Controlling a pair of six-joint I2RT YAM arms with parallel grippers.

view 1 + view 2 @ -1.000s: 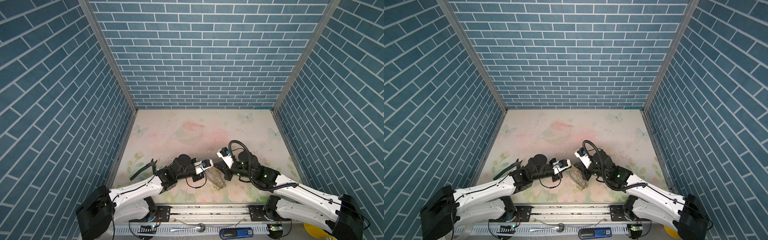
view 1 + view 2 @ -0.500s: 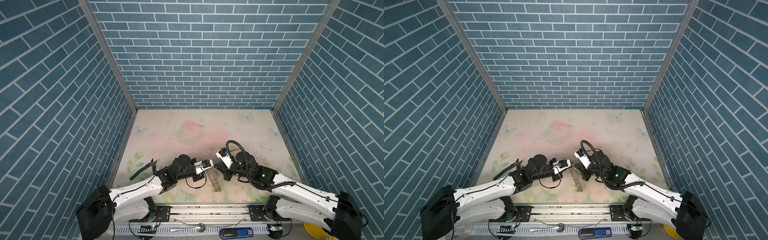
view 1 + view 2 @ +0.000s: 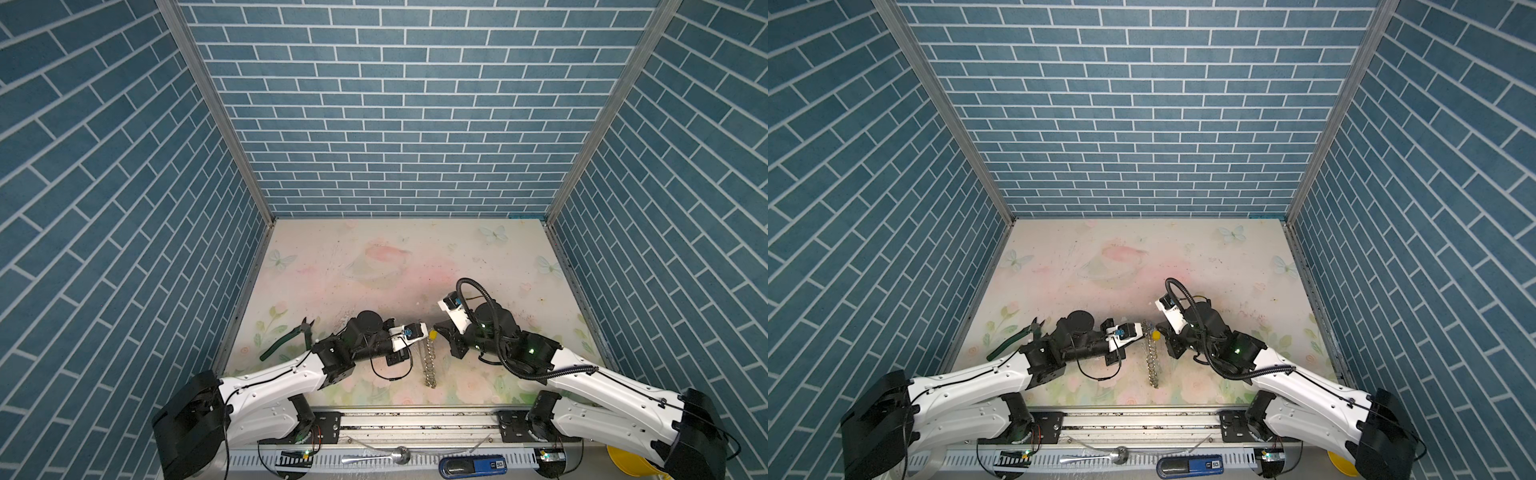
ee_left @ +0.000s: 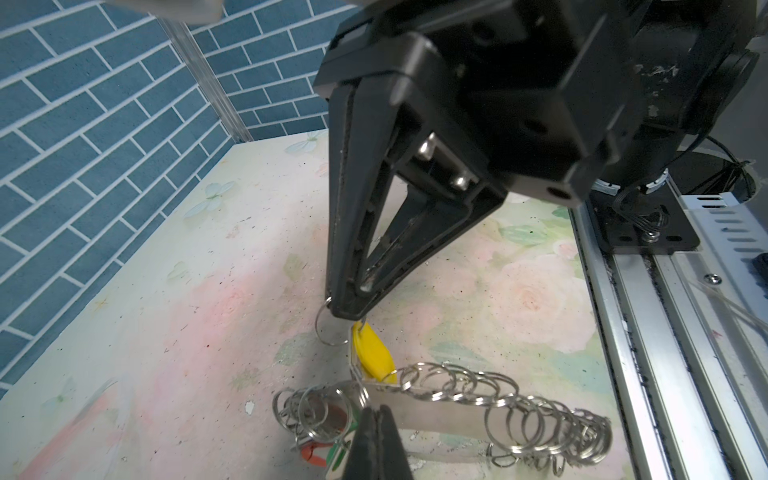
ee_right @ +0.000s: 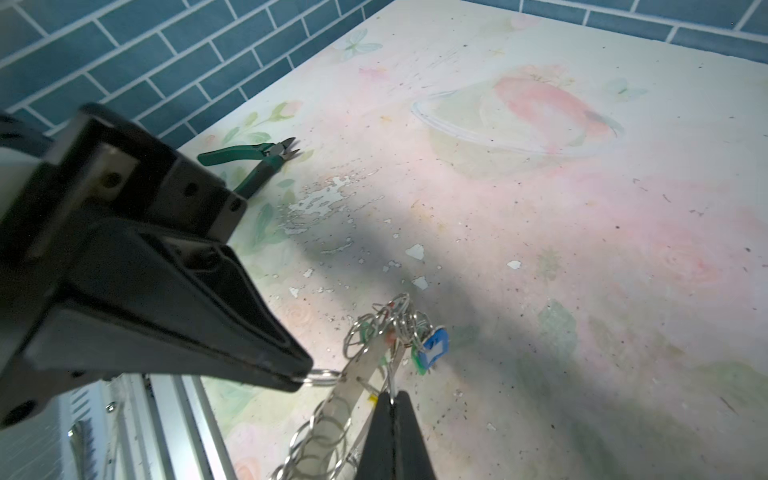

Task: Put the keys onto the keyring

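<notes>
The keyring, a flat hoop edged with many small silver rings, hangs edge-on between both arms in both top views. My left gripper is shut on one small ring at the hoop's upper end. My right gripper is shut on the thin ring of the key with the yellow tag, right beside the hoop. More keys hang at that end, with a blue tag, a green tag and a red tag.
Green-handled cutters lie near the left wall. A metal rail runs along the front edge of the floral mat. In front of the rail lie a spoon and a blue device.
The keyring has turned from showing a broad loop to hanging edge-on. The right wrist shifted slightly away from it. Both grippers stayed shut.
</notes>
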